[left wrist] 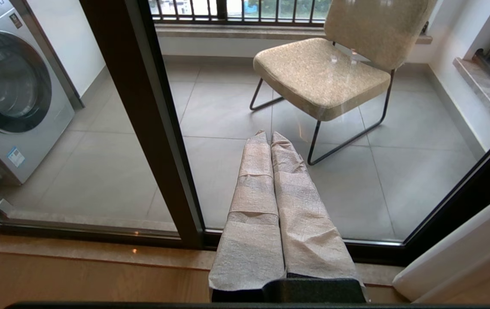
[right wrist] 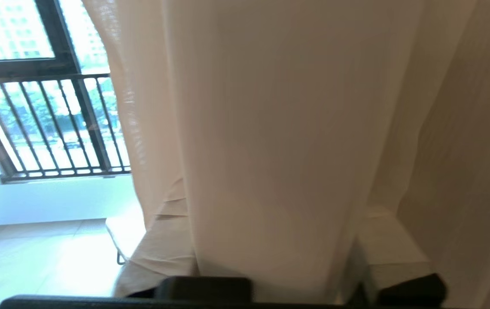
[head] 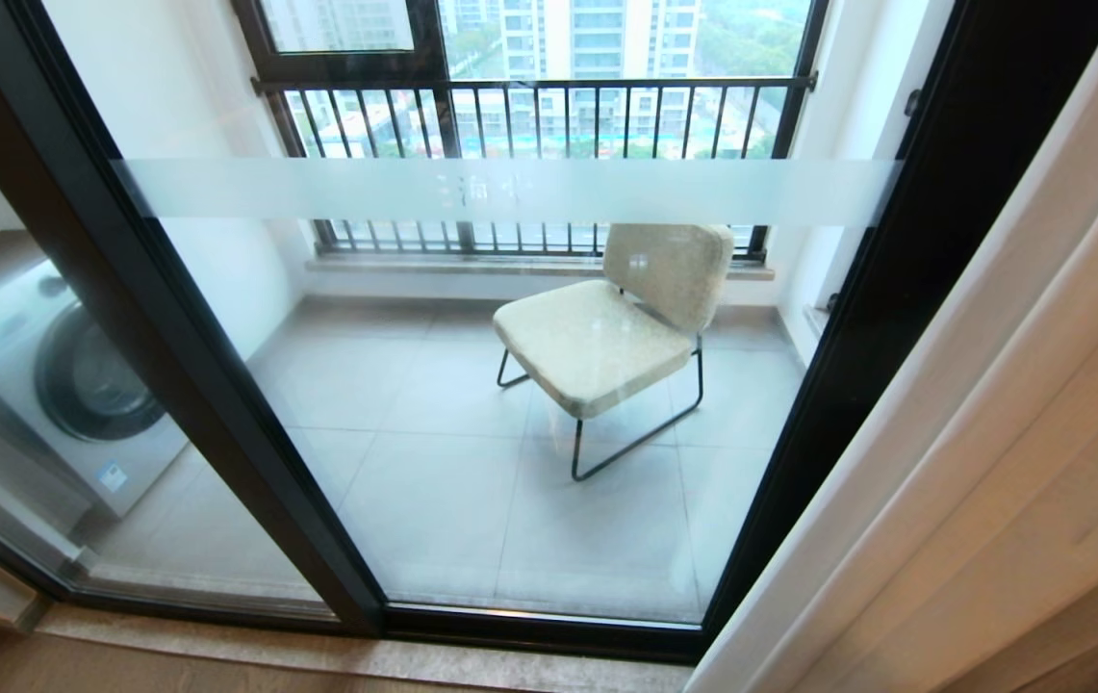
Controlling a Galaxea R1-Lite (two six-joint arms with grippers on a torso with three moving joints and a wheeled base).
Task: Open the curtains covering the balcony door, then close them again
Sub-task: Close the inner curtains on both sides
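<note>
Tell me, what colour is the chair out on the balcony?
The chair has speckled beige cushions on a thin black metal frame; it shows best in the left wrist view.

We look out on a balcony floored in large pale grey tiles with thin grout lines. On them stands a low beige upholstered chair on a thin black wire frame, angled toward the left. Behind it a stone sill runs under a dark-framed window with a black vertical-bar railing; through it we see pale high-rise blocks and green trees in flat daylight. The balcony walls are plain white. At the left sits a silver front-loading washing machine with a round dark door. Nearest us we see warm wooden flooring meeting a beige stone threshold strip.
</note>
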